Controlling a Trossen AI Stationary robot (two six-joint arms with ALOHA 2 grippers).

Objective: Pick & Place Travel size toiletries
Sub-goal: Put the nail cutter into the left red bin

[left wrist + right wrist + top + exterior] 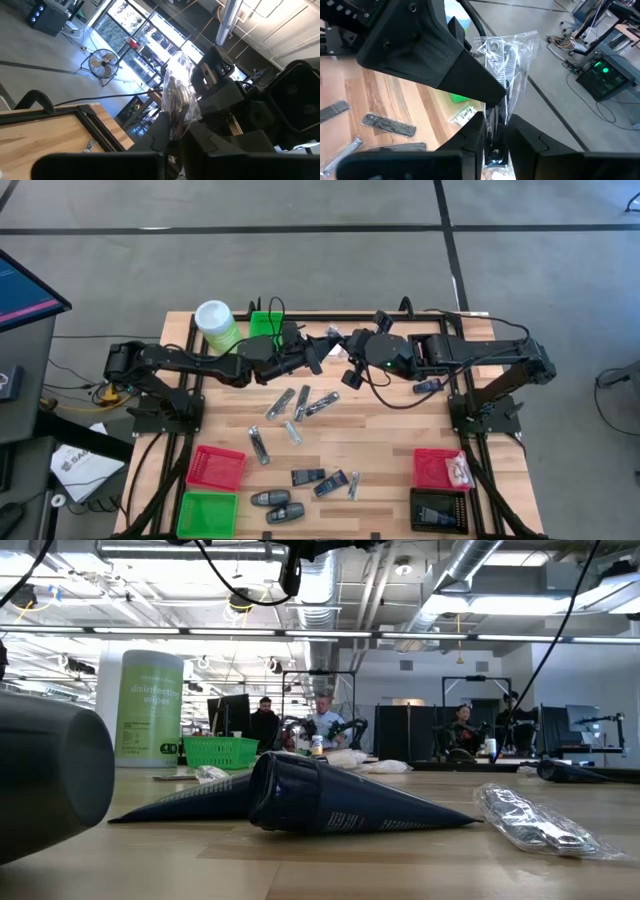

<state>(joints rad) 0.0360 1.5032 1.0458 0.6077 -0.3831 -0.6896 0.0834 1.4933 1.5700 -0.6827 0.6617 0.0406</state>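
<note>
A clear crinkly packet (507,55) with a metal piece inside hangs high over the table's far middle, between my two grippers. My left gripper (177,132) reaches in from the table's left and is shut on it. My right gripper (495,137) comes from the table's right and is shut on it too. In the high view the two grippers (325,352) (347,350) meet tip to tip. Other toiletries lie flat on the wood: silvery tubes (283,402), dark packets (308,477), black ovals (270,498). My left gripper pinches the clear packet between its two fingers at the packet's middle (504,97). It comes in about level from the table's left. The packet (177,95) sticks out past the fingertips, clear of the table. My right gripper pinches the packet's near end (496,131) between its two fingers, slanting down from the table's right. The rest of the packet stands out beyond the fingertips, lifted clear of the table.
A tall green canister (215,323) and a green basket (265,323) stand at the far left. Red (216,466) and green (207,513) bins sit near left, red (440,468) and black (440,508) bins near right. A dark blue packet (330,802) lies close in the low view.
</note>
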